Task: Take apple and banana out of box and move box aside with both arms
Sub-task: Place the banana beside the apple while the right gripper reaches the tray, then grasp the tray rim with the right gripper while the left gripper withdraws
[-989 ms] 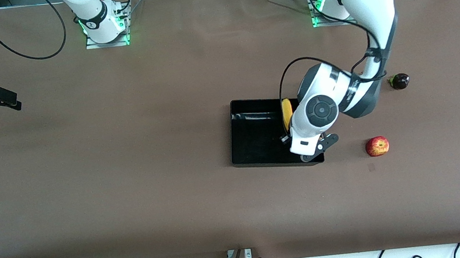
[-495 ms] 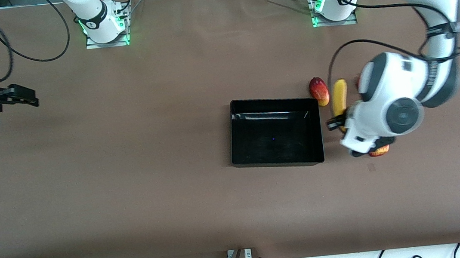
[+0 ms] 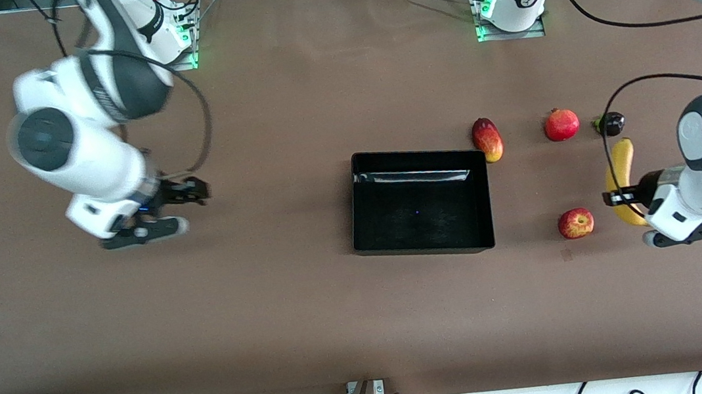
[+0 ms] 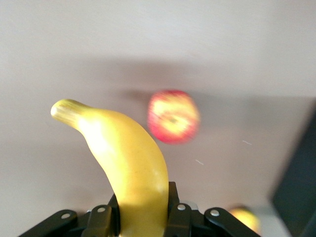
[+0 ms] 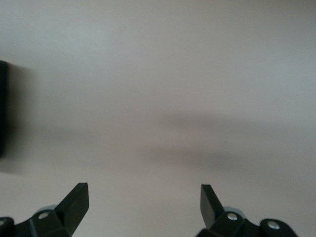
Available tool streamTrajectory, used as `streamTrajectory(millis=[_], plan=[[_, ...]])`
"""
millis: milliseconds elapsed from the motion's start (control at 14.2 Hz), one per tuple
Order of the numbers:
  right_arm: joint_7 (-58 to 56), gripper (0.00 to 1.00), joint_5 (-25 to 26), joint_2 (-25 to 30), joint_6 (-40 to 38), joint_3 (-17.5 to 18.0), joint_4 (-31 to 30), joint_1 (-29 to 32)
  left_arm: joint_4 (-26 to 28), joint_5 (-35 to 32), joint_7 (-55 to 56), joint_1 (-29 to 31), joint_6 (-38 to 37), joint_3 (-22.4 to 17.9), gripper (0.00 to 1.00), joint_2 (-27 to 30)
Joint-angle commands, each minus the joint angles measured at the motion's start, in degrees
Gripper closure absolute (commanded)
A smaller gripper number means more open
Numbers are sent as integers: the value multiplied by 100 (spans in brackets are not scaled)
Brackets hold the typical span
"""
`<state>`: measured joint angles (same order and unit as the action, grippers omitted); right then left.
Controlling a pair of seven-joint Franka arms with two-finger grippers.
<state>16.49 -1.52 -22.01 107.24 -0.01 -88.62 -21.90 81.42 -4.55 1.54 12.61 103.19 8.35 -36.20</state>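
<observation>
Left pincer (image 3: 615,198) is clamped on the long curved yellow banana (image 3: 622,182), over the brown surface (image 3: 311,307) at the small red-yellow apple's (image 3: 575,223) 3 o'clock. Right pincer (image 3: 192,195), jaws wide and empty, hangs at 9 o'clock of the shallow glossy black plastic tray (image 3: 425,248).

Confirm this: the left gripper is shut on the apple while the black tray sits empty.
Not quite. The left gripper is shut on the banana, as the left wrist view shows; the apple lies on the table. The black tray is indeed empty.
</observation>
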Motion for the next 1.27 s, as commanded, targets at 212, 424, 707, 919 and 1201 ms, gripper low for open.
streamTrajectory(millis=[212, 424, 707, 919, 1201], plan=[[2190, 0, -182, -953, 1535, -51, 319, -1306, 504, -697, -128, 198, 1613, 62, 100, -792], [3156, 0, -191, -1296, 2202, -34, 319, -1738, 700, -705, -74, 206, 2160, -61, 100, -949], [3554, 1, -147, -1832, 3038, -42, 319, -2160, 691, -960, -66, 206, 2258, -70, 0, -1038], [3563, 51, -156, -2123, 3549, -51, 319, -2258, 639, -960, -118, 206, 1549, -61, 0, -574], [3520, 100, -121, -2141, 3532, -51, 275, -2266, 629, -733, -145, 163, 178, 9, 0, 585]])
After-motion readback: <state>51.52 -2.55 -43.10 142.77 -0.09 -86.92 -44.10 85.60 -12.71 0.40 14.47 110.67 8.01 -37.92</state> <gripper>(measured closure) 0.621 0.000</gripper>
